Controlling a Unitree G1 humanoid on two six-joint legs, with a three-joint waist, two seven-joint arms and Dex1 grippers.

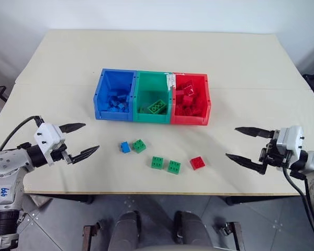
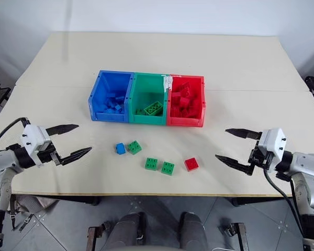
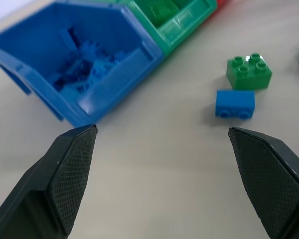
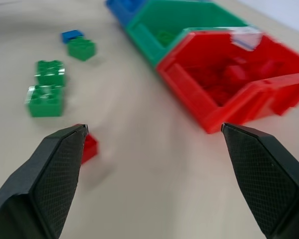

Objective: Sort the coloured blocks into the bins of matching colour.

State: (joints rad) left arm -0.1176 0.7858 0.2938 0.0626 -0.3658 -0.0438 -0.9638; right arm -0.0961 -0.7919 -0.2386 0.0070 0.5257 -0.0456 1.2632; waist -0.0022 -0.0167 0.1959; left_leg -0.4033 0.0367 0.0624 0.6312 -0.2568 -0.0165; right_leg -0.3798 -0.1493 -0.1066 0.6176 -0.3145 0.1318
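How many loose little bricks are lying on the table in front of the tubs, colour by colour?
Green bricks: 3
Blue brick: 1
Red brick: 1
Total: 5 loose on the table

Blue bin (image 1: 114,95), red block (image 1: 197,163)

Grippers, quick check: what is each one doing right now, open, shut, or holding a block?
Left gripper: open, holding nothing, above the table.
Right gripper: open, holding nothing, above the table.
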